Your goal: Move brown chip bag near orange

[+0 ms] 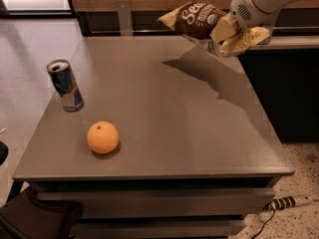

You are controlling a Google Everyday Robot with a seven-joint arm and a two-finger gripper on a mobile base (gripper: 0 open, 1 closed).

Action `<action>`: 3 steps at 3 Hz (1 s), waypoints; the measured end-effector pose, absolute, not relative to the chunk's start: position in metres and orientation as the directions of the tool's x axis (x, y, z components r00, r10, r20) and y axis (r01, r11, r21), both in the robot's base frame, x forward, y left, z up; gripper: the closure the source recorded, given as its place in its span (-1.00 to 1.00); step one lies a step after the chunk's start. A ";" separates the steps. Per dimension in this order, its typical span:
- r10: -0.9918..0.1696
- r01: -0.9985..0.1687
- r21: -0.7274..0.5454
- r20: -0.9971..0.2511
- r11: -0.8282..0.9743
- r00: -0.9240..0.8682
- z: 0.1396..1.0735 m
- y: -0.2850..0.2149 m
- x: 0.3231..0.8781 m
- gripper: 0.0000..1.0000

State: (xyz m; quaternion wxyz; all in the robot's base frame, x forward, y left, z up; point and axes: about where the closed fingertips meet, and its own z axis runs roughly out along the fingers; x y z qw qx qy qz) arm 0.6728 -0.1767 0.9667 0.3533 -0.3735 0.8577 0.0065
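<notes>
The brown chip bag [199, 20] hangs in the air above the table's far right corner, dark brown with white lettering and pale yellow ends. My gripper [223, 34] is shut on its right end, with the white arm coming in from the upper right. The bag casts a shadow on the tabletop below it. The orange [102, 137] sits on the grey table [169, 123] near the front left, far from the bag.
A blue-silver can [65, 85] stands upright at the table's left edge, behind the orange. A dark counter runs along the right side behind the table. A power strip [286, 202] lies on the floor at the lower right.
</notes>
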 end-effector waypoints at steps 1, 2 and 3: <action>-0.642 -0.653 -0.261 -0.621 0.711 -0.451 0.993 -0.192 0.652 1.00; -0.653 -0.673 -0.260 -0.624 0.692 -0.430 1.009 -0.201 0.623 1.00; -0.667 -0.707 -0.255 -0.632 0.660 -0.395 1.017 -0.203 0.584 1.00</action>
